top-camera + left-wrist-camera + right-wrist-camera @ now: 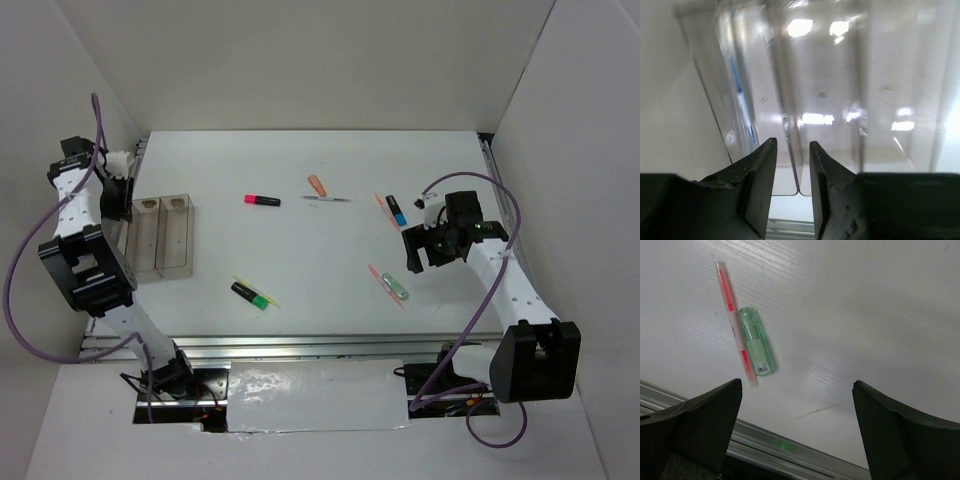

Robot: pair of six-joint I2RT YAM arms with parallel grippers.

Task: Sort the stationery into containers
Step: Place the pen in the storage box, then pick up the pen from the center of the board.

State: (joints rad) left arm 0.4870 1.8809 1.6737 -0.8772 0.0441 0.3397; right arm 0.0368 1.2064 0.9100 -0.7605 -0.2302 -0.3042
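Stationery lay spread over the white bench (300, 260). A pink highlighter (262, 200), an orange stub (317, 185) and a thin silver pen (327, 200) sat near the middle, on the far side. A blue-black highlighter (396, 210) lay further right with a red pen (383, 205) just beside it. A black-green highlighter (250, 295) lay beside a thin yellow pen nearer the front. A mint green highlighter (756, 342) lay at the front right. A second red pen (732, 315) lay along its side, so close that they looked like they touched. The right gripper (797, 385) hung above those two with its jaws spread wide and nothing in them. The containers (190, 240), three clear brownish bins in a row, stood at the left side, well apart from all those things. The left arm (85, 250) covered most of the far-left bin in the top view. The left gripper (792, 145) hung over the bins with its jaws a little apart and holding nothing. The wall between two bins showed through the gap. In the left bin of the wrist view was a blurry blue and white streak (740, 100), and I could not tell what it was.
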